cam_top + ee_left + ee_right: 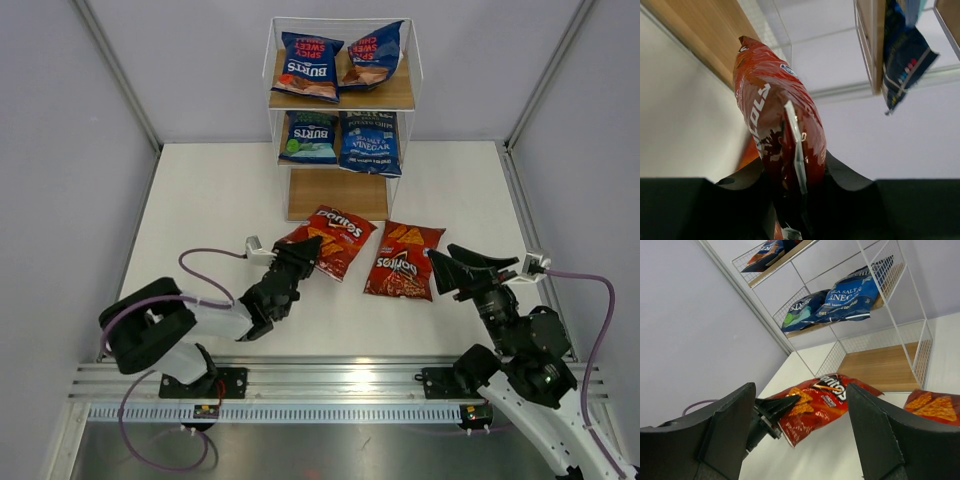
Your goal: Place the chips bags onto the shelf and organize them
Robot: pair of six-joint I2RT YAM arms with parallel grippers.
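My left gripper point(300, 258) is shut on the near end of a red-orange Doritos bag point(328, 238), point(777, 125), point(822, 402), whose far end points at the shelf's bottom board point(338, 195). A second Doritos bag point(402, 258), point(935, 407) lies flat on the table to its right. My right gripper point(462, 268) is open and empty just right of that bag. The shelf point(395, 90), point(880, 365) holds two dark blue Burts bags point(308, 65) on top, and a Burts bag point(308, 138) and the Sea Salt & Vinegar bag point(370, 143), point(852, 297) on the middle tier.
The white table point(210, 210) is walled by grey panels on the left, right and back. A metal rail point(320, 385) runs along the near edge with both arm bases. Purple cables point(205, 265) loop from each arm.
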